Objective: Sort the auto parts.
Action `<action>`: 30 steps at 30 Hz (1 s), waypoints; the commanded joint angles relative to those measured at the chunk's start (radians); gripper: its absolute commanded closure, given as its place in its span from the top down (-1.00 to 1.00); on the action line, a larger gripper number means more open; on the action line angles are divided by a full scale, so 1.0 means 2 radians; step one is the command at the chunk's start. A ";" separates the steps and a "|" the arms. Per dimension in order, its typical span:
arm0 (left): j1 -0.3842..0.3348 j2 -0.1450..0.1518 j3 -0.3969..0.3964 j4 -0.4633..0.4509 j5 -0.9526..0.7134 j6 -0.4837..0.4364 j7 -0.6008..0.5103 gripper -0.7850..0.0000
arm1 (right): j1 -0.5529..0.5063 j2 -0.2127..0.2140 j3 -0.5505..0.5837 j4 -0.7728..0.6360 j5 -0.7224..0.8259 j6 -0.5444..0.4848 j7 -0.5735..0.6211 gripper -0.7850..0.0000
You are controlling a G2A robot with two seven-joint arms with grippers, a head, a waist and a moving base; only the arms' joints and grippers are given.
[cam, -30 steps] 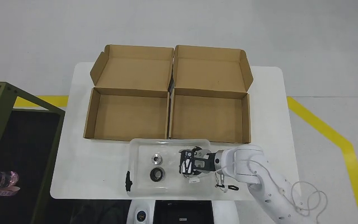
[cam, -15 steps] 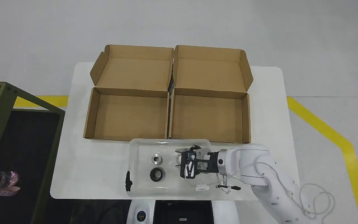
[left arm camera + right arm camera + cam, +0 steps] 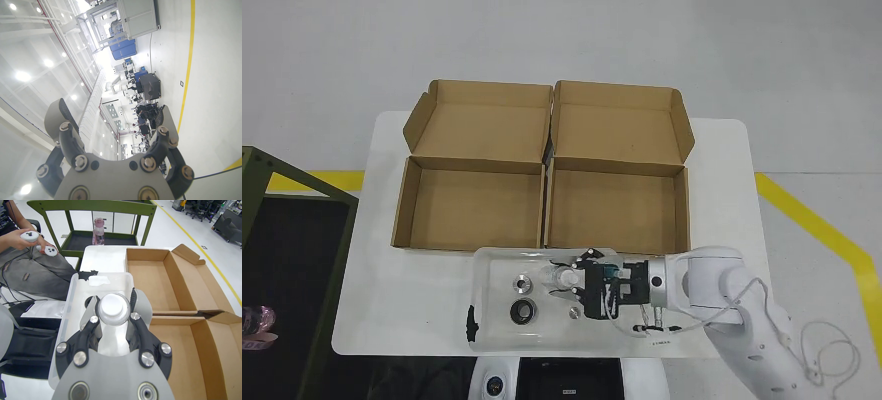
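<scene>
Holding a round part (image 3: 113, 310), white core, clear rim: right gripper (image 3: 114, 302) clamped across its diameter, over the middle of the bin (image 3: 72, 289). Looks rigid and light; smooth rim probably slippery, so I'd keep the squeeze on the full diameter, centred, no jerks. Further along the bin: silver part (image 3: 520, 283), dark ring (image 3: 523, 312). Behind the bin: left box (image 3: 470, 208), right box (image 3: 614, 210), both open. Left gripper (image 3: 113, 117) spread wide, nothing in it, pointing off into the hall, not at the bin.
</scene>
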 commanded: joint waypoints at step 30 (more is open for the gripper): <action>0.000 0.000 0.000 0.000 0.000 0.000 0.000 1.00 | 0.098 0.000 0.003 0.098 0.033 0.062 -0.015 -1.00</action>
